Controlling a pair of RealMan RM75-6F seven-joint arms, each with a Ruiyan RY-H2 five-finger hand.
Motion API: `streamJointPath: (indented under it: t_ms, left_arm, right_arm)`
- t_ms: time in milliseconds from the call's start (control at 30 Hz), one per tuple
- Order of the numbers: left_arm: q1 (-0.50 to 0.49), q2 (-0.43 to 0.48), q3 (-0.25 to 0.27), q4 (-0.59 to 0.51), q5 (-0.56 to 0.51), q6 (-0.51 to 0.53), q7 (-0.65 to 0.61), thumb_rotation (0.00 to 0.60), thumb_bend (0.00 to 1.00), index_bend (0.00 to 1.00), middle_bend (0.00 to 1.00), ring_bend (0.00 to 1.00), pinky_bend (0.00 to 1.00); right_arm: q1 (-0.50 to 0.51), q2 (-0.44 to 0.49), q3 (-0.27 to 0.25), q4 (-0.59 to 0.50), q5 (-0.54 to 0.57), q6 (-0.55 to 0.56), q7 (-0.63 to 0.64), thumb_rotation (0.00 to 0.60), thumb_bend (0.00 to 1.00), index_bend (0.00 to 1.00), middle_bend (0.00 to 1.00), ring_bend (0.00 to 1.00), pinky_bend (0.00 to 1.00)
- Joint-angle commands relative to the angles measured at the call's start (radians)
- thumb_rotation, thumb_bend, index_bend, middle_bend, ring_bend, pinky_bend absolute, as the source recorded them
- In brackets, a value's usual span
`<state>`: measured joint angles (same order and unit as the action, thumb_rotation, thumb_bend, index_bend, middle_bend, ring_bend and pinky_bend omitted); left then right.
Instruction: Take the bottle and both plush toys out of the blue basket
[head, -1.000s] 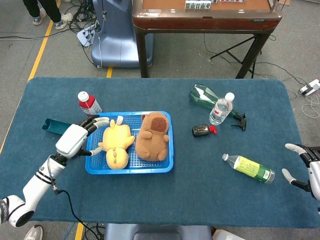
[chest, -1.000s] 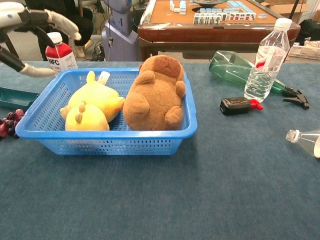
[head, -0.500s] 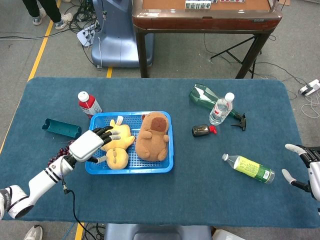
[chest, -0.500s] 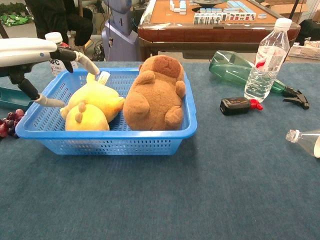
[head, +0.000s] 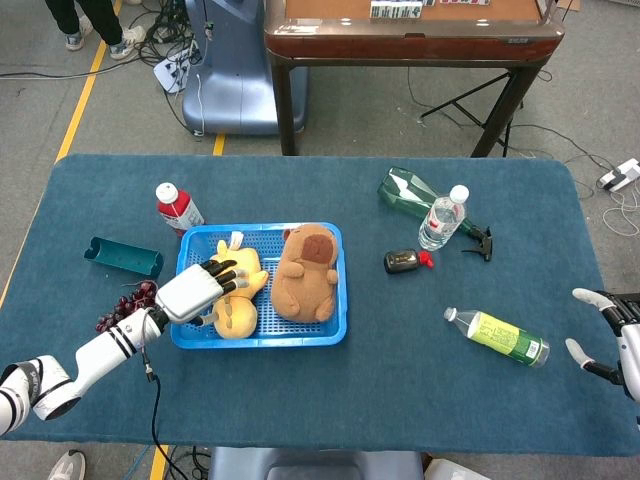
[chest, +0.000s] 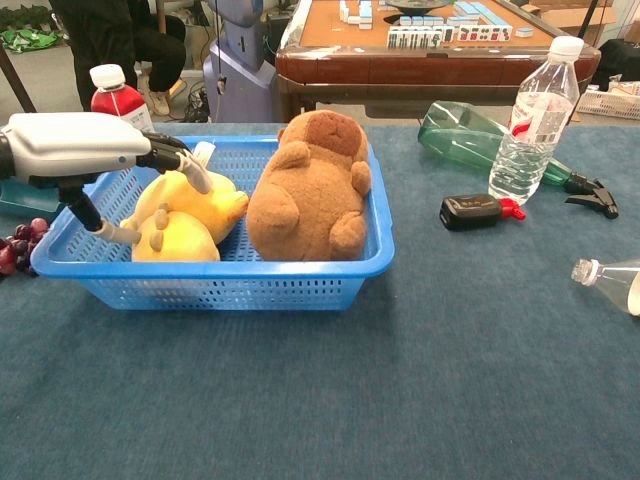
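With the left hand (head: 197, 291) spread open, holding nothing, over the yellow plush toy (head: 236, 294) inside the blue basket (head: 330, 335), a shallow grasp risked dragging the light basket.

Basket (head: 335, 290) sat on the table (head: 300, 390), left of centre. Two plush toys lay in it side by side: duck plush (head: 240, 295) to the left, capybara plush (head: 303, 275) to the right. Left hand (head: 195, 292) reached over the basket's left rim, fingers on the duck plush. Capped bottle (head: 177, 207) stood behind the basket's left corner, outside it. Trough (head: 123, 257) lay left of the basket; grapes (head: 125, 305) in front of the trough. Right of the basket: small device (head: 403, 261); behind it a water bottle (head: 441, 219) upright, apparently touching the spray bottle (head: 415, 194) lying behind. Another bottle (head: 497, 336) lay on its side nearer the front. Right hand (head: 612, 335) sat at the table's right edge.
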<state>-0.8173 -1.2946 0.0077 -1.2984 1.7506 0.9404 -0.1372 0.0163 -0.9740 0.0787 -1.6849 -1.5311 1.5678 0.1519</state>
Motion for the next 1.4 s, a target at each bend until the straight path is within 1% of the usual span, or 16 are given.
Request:
streamJointPath:
  t_ms: [33,167,367,433,500,533,600,633,700,767,833,867,933,1000,1267,1400]
  left_arm:
    - [-0.011,-0.009,0.005,-0.006,-0.002,-0.005,-0.023,0.6,0.26,0.23,0.15,0.1,0.21]
    - [-0.03,-0.025,0.003,0.001,-0.005,-0.013,-0.022,0.6,0.26,0.21,0.13,0.1,0.21]
    - [-0.062,-0.048,0.002,0.019,-0.047,-0.088,-0.004,0.6,0.26,0.19,0.09,0.1,0.21]
    - [-0.069,-0.056,0.003,0.029,-0.059,-0.109,0.009,0.6,0.26,0.21,0.09,0.1,0.21]
    - [-0.074,-0.064,0.004,0.036,-0.077,-0.131,0.02,0.6,0.26,0.26,0.09,0.11,0.21]
    - [-0.075,-0.068,0.003,0.038,-0.085,-0.136,0.022,0.6,0.26,0.31,0.11,0.14,0.21]
    - [-0.073,-0.079,0.001,0.046,-0.091,-0.126,0.024,0.6,0.26,0.42,0.2,0.25,0.24]
    - [-0.071,-0.087,-0.001,0.054,-0.094,-0.118,0.022,0.6,0.26,0.46,0.24,0.29,0.25]
    - [-0.068,-0.095,-0.001,0.063,-0.098,-0.109,0.021,0.6,0.26,0.56,0.4,0.42,0.32]
    - [-0.068,-0.102,0.0,0.07,-0.102,-0.106,0.022,0.6,0.26,0.63,0.52,0.52,0.38]
    - [-0.064,-0.108,-0.002,0.073,-0.104,-0.09,0.021,0.6,0.26,0.69,0.62,0.59,0.42]
    - [-0.061,-0.109,-0.003,0.073,-0.104,-0.079,0.018,0.6,0.26,0.71,0.66,0.62,0.44]
    - [-0.053,-0.107,-0.007,0.069,-0.105,-0.05,0.003,0.6,0.26,0.74,0.69,0.64,0.47]
    - [-0.047,-0.1,-0.011,0.062,-0.104,-0.026,-0.013,0.6,0.26,0.75,0.7,0.65,0.48]
    - [-0.004,-0.034,-0.026,-0.001,-0.098,0.104,-0.09,0.6,0.26,0.77,0.72,0.67,0.5]
    - [0.022,-0.001,-0.036,-0.034,-0.111,0.153,-0.117,0.6,0.26,0.77,0.72,0.67,0.51]
  right_arm:
    - [0.001,-0.001,0.0,-0.001,0.0,-0.002,-0.001,0.6,0.21,0.27,0.29,0.27,0.39]
    - [0.003,0.0,0.0,-0.003,0.002,-0.006,-0.005,0.6,0.21,0.27,0.29,0.27,0.39]
    - [0.0,0.003,0.002,-0.004,0.005,-0.001,-0.005,0.6,0.21,0.27,0.29,0.27,0.39]
    - [-0.002,0.003,0.001,-0.004,0.005,0.001,-0.005,0.6,0.21,0.27,0.29,0.27,0.39]
    - [-0.003,0.004,0.001,-0.004,0.006,0.002,-0.003,0.6,0.21,0.27,0.29,0.27,0.39]
    - [-0.004,0.004,0.002,-0.003,0.006,0.003,-0.003,0.6,0.21,0.27,0.29,0.27,0.39]
    - [-0.004,0.004,0.002,-0.003,0.007,0.005,-0.002,0.6,0.21,0.27,0.29,0.27,0.39]
    - [-0.005,0.004,0.003,-0.003,0.007,0.006,-0.001,0.6,0.21,0.27,0.29,0.27,0.39]
    - [-0.004,0.004,0.003,-0.003,0.006,0.006,-0.001,0.6,0.21,0.27,0.29,0.27,0.39]
    - [-0.004,0.004,0.004,-0.003,0.005,0.007,-0.001,0.6,0.21,0.27,0.29,0.27,0.39]
    - [-0.004,0.004,0.006,-0.003,0.005,0.009,-0.001,0.6,0.21,0.27,0.29,0.27,0.39]
    - [-0.004,0.004,0.006,-0.003,0.005,0.01,-0.001,0.6,0.21,0.27,0.29,0.27,0.39]
    - [-0.004,0.004,0.007,-0.004,0.005,0.012,-0.001,0.6,0.21,0.27,0.29,0.27,0.39]
    - [-0.004,0.004,0.007,-0.003,0.005,0.012,0.0,0.6,0.21,0.27,0.29,0.27,0.39]
    - [-0.005,0.003,0.009,-0.002,0.0,0.018,0.004,0.6,0.21,0.27,0.29,0.27,0.39]
    - [-0.006,0.003,0.008,0.0,-0.003,0.022,0.009,0.6,0.21,0.27,0.29,0.27,0.39]
